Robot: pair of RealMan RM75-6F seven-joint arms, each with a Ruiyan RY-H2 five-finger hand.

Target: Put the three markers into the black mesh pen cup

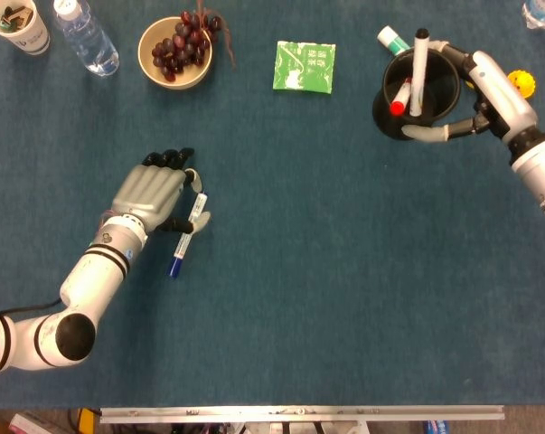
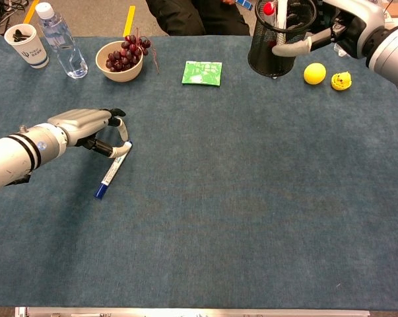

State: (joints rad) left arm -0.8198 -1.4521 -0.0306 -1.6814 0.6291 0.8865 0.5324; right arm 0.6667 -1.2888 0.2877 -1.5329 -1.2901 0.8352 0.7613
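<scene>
From overhead, two markers already stand in the black mesh pen cup (image 1: 417,89): a white one with a black cap (image 1: 419,68) sticking up tall and a red-capped one (image 1: 399,99) leaning lower inside. The right hand (image 1: 462,95) wraps around the cup's right side, fingers curled about its wall, holding it. The third marker (image 1: 187,233), blue-tipped, lies on the blue table cloth (image 1: 326,271) well apart from the cup, with the left hand (image 1: 155,197) over its upper end, thumb and fingers closing on the barrel. From chest height, the left hand (image 2: 86,129) pinches the marker (image 2: 113,170) near its white end while the blue tip rests on the cloth, so I judge the grasp only beginning. The right hand (image 2: 334,30) grips the cup (image 2: 272,39). Two in, two still to go in.
</scene>
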